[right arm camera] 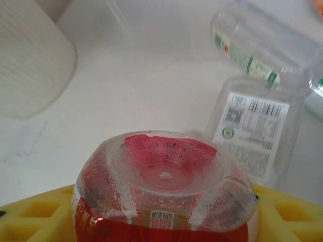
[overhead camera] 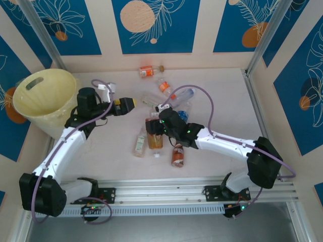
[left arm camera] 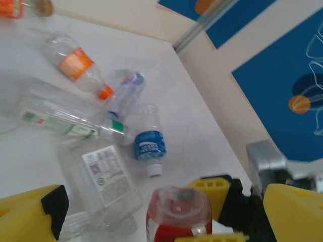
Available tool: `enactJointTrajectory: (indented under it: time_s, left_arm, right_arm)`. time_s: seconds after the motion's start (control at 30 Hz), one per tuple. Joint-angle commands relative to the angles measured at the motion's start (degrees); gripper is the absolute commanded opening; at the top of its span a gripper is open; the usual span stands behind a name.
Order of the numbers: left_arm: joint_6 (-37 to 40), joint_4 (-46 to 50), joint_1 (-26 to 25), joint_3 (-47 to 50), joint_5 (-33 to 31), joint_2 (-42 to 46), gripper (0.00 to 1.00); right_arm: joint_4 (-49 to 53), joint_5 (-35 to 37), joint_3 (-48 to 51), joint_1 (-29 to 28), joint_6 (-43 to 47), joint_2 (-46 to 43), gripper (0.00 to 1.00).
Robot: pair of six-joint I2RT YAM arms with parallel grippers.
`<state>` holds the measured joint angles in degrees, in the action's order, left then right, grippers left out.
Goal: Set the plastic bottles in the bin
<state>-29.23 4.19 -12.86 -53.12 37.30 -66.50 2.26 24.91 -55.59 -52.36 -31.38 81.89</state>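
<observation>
Pale tabletop (overhead camera: 222, 96), blue-panelled walls (overhead camera: 75, 25) | found plastic bottles (overhead camera: 171, 96) lying loose mid-table, well apart from bin (overhead camera: 45, 121) at far left | found right gripper (overhead camera: 154, 126) clamped across red-labelled bottle (right arm camera: 164, 186), base toward wrist camera, presumably for lifting clear | found left gripper (overhead camera: 126, 105) spread wide, holding nothing, beside bin | saw no bottle in bin's visible interior.

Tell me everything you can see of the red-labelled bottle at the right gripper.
The red-labelled bottle is clear plastic with a red wrap, and its domed, dimpled base is turned toward the right wrist view. A small barcode strip shows low on the label. It sits between the yellow fingers of the right gripper, which appear to press on its sides. Its cap end is hidden, and whether it rests on the table cannot be told.
</observation>
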Motion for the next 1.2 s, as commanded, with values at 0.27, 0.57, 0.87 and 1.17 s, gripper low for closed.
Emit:
enactJointTrajectory:
  time_s: [0.27, 0.57, 0.87, 1.17]
  left_arm:
    - [3.0, -17.0, -6.2, 3.9, 0.1, -2.3, 1.00]
    - [9.4, -18.2, -12.0, 2.0, 0.1, -6.6, 1.00]
    - [23.7, -7.1, -19.6, -2.9, -17.7, -8.6, 1.00]
    - [34.6, -6.4, -23.9, -9.8, -29.0, -13.8, 0.81]
  right_arm:
    - [-32.6, -6.0, 4.7, 9.5, 5.4, -1.9, 0.54]
    - [-32.6, -9.8, -0.2, 13.3, 0.5, -2.0, 0.54]
    - [-27.4, -11.7, -4.1, 13.4, -1.3, -3.8, 0.55]
    - [-16.7, -7.1, -10.1, 10.6, -2.5, -1.5, 0.55]
